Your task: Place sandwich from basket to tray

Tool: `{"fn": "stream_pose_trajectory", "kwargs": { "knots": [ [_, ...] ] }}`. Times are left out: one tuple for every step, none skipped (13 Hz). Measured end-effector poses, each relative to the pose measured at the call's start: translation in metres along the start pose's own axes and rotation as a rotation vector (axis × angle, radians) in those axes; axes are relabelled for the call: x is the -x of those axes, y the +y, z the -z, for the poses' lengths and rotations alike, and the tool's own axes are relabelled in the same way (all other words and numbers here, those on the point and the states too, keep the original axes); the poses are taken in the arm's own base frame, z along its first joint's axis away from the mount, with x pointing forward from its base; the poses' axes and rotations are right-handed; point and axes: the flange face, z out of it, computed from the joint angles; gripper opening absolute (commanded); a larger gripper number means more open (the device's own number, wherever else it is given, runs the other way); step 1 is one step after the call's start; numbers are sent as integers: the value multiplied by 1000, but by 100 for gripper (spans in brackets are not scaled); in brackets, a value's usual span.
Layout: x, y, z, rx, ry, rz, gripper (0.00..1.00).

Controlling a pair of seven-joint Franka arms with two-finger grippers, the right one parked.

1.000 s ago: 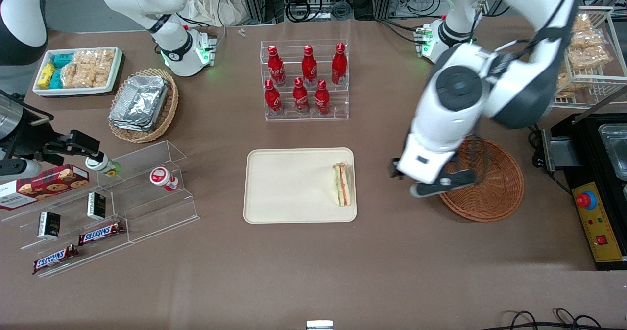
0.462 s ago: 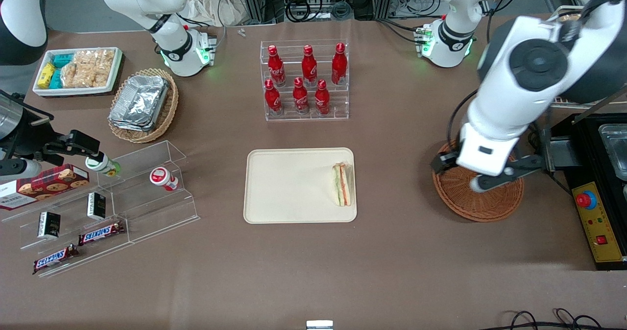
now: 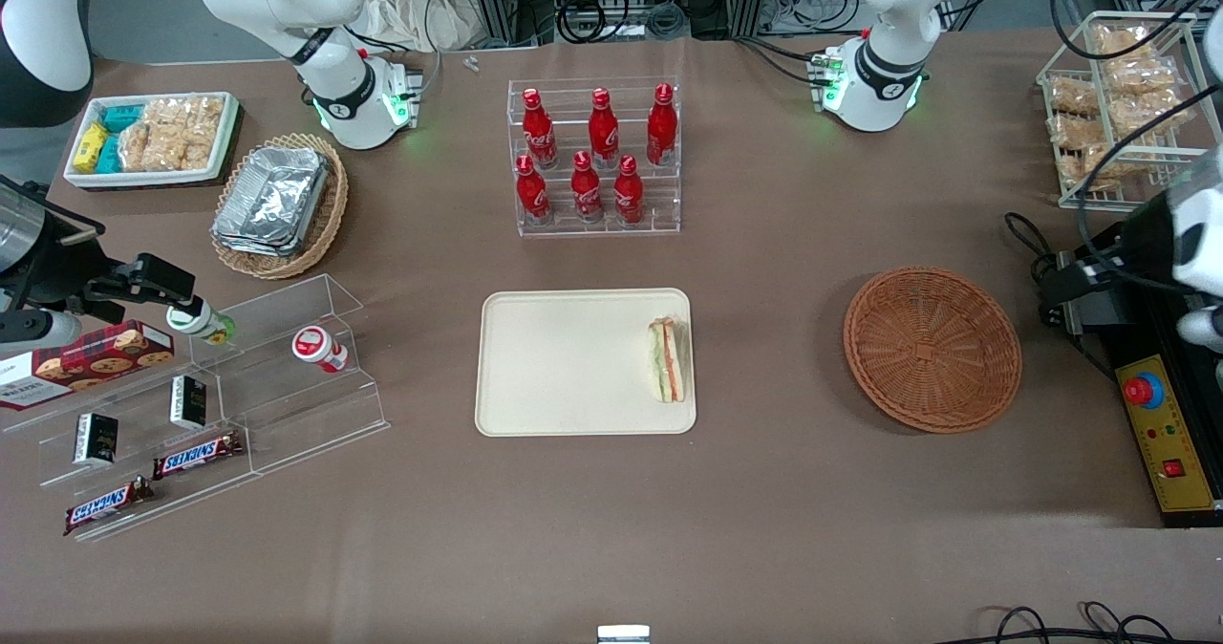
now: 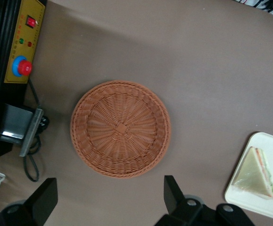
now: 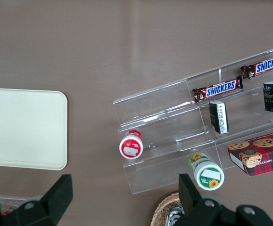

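I see the brown table, then the tray mid-table, the basket toward the working arm's end, and the sandwich at the tray's edge nearest the basket. My gripper, half cut off, hangs open off to the side of the basket.

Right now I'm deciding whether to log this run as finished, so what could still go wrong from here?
Little, probably. The sandwich lies on the tray but right by the rim nearest the basket, so a nudge might tip it off. The gripper, open and holding nothing, hangs high off to the side of the empty basket; the arm is near the wire rack and cables, which it might snag.
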Motion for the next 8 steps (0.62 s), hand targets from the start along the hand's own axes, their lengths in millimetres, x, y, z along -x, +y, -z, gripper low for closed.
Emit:
{"fn": "stream_pose_trajectory", "kwargs": {
  "knots": [
    [-2,-10,-2,-1,-7,-20,100],
    [-4,-19,-4,-4,-12,-36,100],
    [-7,-27,-7,-8,-16,-50,100],
    [-9,-37,-9,-14,-20,-73,100],
    [-11,-45,-10,-17,-22,-108,100],
    [-13,-53,-11,-18,-24,-149,100],
    [-14,-57,-12,-19,-26,-181,100],
    [-15,-59,-12,-19,-26,-194,100]
  ]
}}
